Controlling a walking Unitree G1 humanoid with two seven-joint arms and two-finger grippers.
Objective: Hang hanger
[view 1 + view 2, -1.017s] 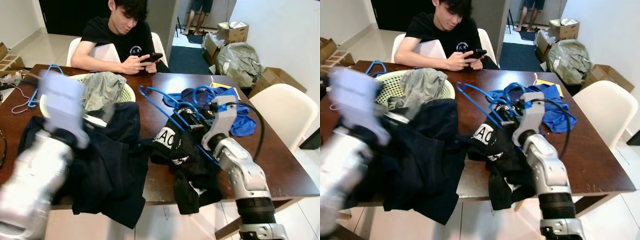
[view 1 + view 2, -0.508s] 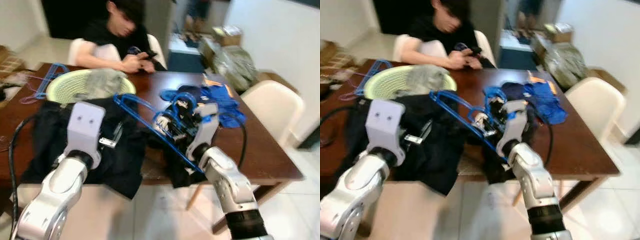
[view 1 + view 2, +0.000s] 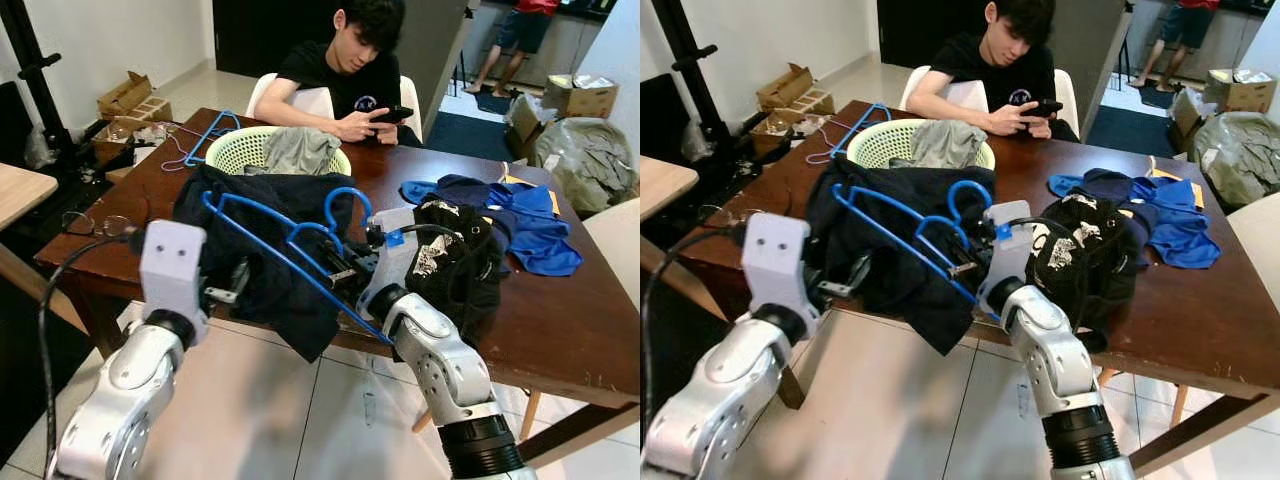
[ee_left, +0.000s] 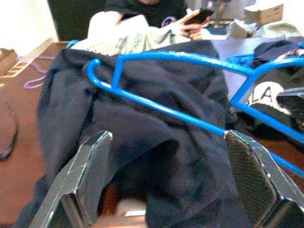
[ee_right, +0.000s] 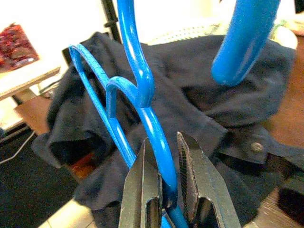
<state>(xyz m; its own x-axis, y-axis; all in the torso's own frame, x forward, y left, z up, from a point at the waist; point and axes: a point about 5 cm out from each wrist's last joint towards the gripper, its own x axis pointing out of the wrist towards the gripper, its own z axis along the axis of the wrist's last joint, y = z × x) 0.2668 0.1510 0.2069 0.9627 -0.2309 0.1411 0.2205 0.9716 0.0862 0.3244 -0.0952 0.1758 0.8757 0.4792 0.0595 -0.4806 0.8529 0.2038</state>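
Left eye view: the right gripper (image 3: 340, 268) holds the blue hanger (image 3: 270, 245) above the dark garment (image 3: 265, 215) on the table (image 3: 560, 320). Left wrist view: the left gripper (image 4: 166, 171) is spread wide. Right wrist view: fingers (image 5: 142, 185) pinch the hanger.

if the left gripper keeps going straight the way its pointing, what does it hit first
Most likely the dark navy garment draped over the table edge, dead ahead of the open left gripper. The blue plastic hanger held by the right gripper crosses that line too; depth between them is unclear.
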